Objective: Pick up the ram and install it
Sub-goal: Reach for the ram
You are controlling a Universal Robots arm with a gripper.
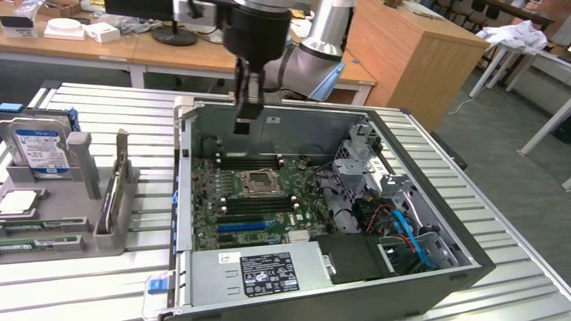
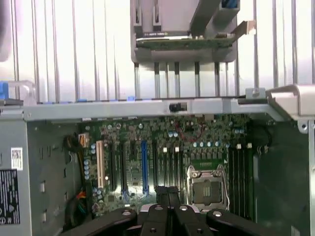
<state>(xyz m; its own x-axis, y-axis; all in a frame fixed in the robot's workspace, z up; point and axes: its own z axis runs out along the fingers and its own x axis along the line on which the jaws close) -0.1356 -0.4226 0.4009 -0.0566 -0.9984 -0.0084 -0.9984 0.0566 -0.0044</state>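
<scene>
Clearly, the wrist view shows the tool [image 2: 168,190] shut and empty above the motherboard [image 2: 206,150].

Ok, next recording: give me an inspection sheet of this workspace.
Surface: silver slatted metal table.
Job's things: green RAM sticks lying in grey plastic holder; open black computer case, green motherboard exposed.
Clutter: blue-labelled hard drive standing in the holder.
Grippers: black gripper hangs above the open case.
Cables: blue and red cables inside the case, exterior view's right.
Surroundings: wooden desks, white cloth.
</scene>
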